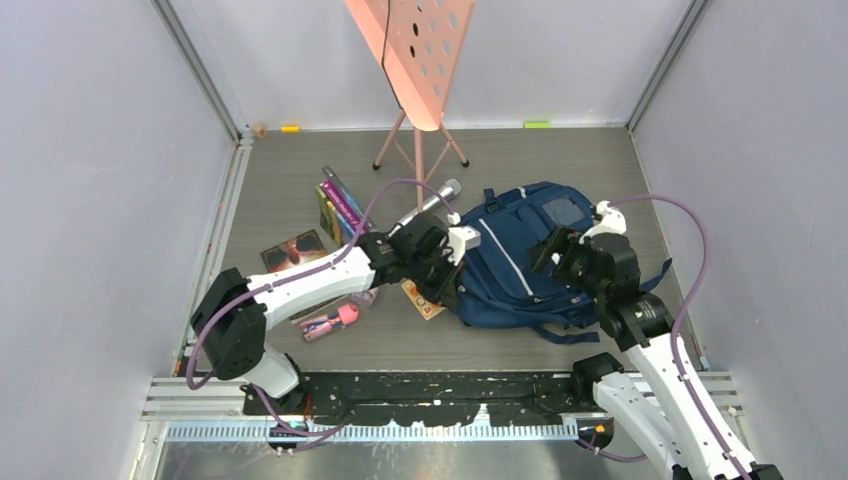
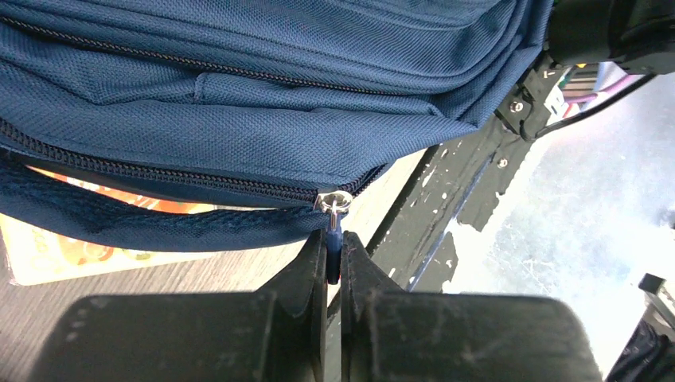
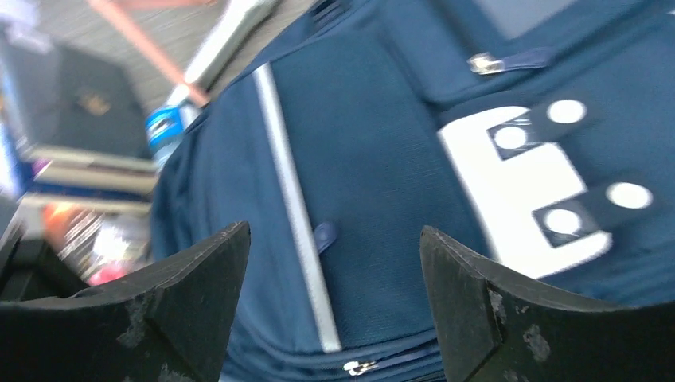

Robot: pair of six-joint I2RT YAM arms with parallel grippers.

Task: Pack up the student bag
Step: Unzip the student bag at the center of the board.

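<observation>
Navy student bag half-hides booklet; left claw pinches zipper pull, right claw spread.

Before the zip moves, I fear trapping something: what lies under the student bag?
A flat orange printed booklet pokes out from under the student bag, beside the zipper pull the left gripper pinches. Its remainder, and anything else beneath, is covered.

Music stand beyond, books left of backpack.

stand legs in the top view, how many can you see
3. The left leg splays left, the middle leg runs toward the arms, the right leg splays right; the pink panel may hide another.
</observation>
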